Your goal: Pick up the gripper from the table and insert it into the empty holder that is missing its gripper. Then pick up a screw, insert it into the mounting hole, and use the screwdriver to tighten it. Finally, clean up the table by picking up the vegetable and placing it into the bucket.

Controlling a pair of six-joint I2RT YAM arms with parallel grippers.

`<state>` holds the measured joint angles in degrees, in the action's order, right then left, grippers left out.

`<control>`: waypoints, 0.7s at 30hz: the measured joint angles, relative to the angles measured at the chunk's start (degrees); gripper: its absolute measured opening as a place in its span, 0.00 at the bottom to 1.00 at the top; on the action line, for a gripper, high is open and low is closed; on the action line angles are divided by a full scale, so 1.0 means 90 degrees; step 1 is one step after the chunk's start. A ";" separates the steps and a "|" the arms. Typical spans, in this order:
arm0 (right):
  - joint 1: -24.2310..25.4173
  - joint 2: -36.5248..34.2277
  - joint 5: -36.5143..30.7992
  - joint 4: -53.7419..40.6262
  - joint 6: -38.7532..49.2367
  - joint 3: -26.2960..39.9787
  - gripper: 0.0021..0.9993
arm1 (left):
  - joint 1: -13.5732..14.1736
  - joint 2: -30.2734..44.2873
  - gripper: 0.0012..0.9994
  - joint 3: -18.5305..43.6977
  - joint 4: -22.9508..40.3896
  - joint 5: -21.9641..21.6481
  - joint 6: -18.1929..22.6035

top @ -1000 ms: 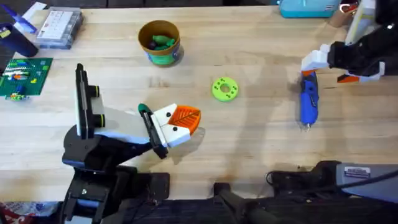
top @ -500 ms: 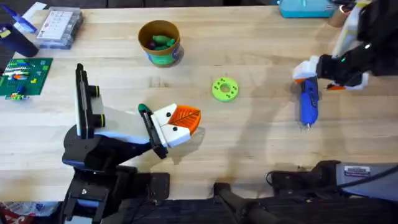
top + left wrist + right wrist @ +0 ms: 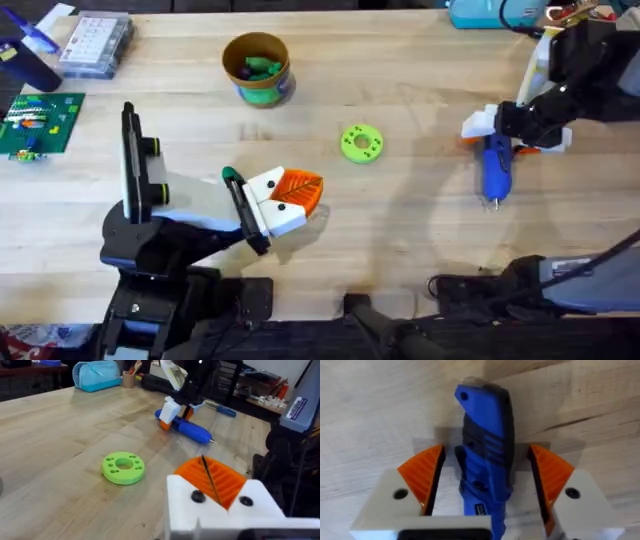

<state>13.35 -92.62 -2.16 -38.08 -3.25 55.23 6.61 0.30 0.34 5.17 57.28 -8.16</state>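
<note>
— Where is the blue pen-shaped electric screwdriver now?

— It lies flat on the light wooden desk, at the right side. The right gripper is over its rear end. In the right wrist view the jaws stand apart, one orange ribbed pad on each side of the blue body, not yet touching it.

— And the overhead view adds what?

— It shows the small round bucket with tan rim and green band far on the desk, with green things inside, and the flat green disc with holes in the middle. The left gripper rests low near the front; its jaws are together.
</note>
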 joint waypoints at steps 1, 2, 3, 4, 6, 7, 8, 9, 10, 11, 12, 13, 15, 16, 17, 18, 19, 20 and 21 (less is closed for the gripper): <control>0.0002 -0.0002 0.0003 -0.0003 0.0000 0.0006 0.97 | 0.0000 0.0000 0.01 0.0000 0.0000 0.0000 -0.0002; 0.0000 -0.0005 0.0001 -0.0007 0.0000 0.0010 0.97 | 0.0000 0.0002 0.01 0.0000 0.0000 0.0000 0.0000; 0.0000 -0.0011 -0.0005 -0.0012 0.0000 0.0011 0.95 | 0.0000 0.0000 0.01 0.0000 0.0000 0.0000 0.0000; 0.0002 -0.0021 -0.0021 -0.0008 0.0000 0.0015 0.94 | 0.0000 0.0002 0.01 0.0000 0.0000 0.0000 -0.0002; 0.0002 -0.0033 -0.0048 -0.0006 0.0000 0.0022 0.92 | 0.0000 0.0002 0.01 0.0000 0.0000 0.0000 0.0000; 0.0002 -0.0034 -0.0056 -0.0001 -0.0002 0.0023 0.91 | 0.0000 0.0000 0.01 0.0000 0.0000 0.0000 0.0000; 0.0002 -0.0034 -0.0065 0.0006 0.0000 0.0023 0.90 | 0.0000 0.0002 0.01 0.0000 0.0000 0.0000 -0.0002; 0.0002 -0.0034 -0.0087 0.0017 -0.0004 0.0023 0.87 | 0.0000 0.0000 0.01 0.0000 0.0000 0.0000 0.0000; 0.0002 -0.0034 -0.0113 0.0031 -0.0009 0.0023 0.83 | 0.0000 0.0000 0.01 0.0000 0.0000 0.0000 0.0000; 0.0012 -0.0034 -0.0133 0.0045 -0.0019 0.0023 0.80 | 0.0000 0.0002 0.01 0.0000 0.0000 0.0000 0.0000; 0.0024 -0.0038 -0.0148 0.0058 -0.0023 0.0023 0.76 | 0.0000 0.0001 0.01 0.0000 0.0000 0.0000 -0.0002; 0.0036 -0.0039 -0.0156 0.0082 -0.0024 0.0023 0.71 | 0.0000 0.0002 0.01 0.0000 0.0000 0.0000 0.0000; 0.0039 -0.0043 -0.0172 0.0122 -0.0040 0.0023 0.62 | 0.0000 0.0000 0.01 0.0000 0.0000 0.0000 0.0000; 0.0039 -0.0046 -0.0179 0.0141 -0.0036 0.0023 0.58 | 0.0000 0.0000 0.01 0.0000 0.0000 0.0000 0.0000; 0.0039 -0.0046 -0.0185 0.0163 -0.0039 0.0023 0.54 | 0.0000 0.0000 0.01 0.0000 0.0000 0.0000 -0.0002; 0.0042 -0.0046 -0.0190 0.0178 -0.0045 0.0023 0.52 | 0.0000 0.0002 0.01 0.0000 0.0000 0.0000 -0.0002; 0.0043 -0.0046 -0.0187 0.0191 -0.0046 0.0023 0.50 | 0.0000 0.0001 0.01 0.0000 0.0000 0.0000 -0.0002; 0.0043 -0.0048 -0.0186 0.0208 -0.0046 0.0023 0.49 | 0.0000 0.0002 0.01 0.0000 0.0000 0.0000 -0.0002; 0.0043 -0.0053 -0.0186 0.0233 -0.0046 0.0023 0.47 | 0.0000 0.0002 0.01 0.0000 0.0000 0.0000 0.0000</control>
<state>13.74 -93.09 -3.84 -35.99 -3.66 55.44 6.61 0.32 0.34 5.17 57.28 -8.17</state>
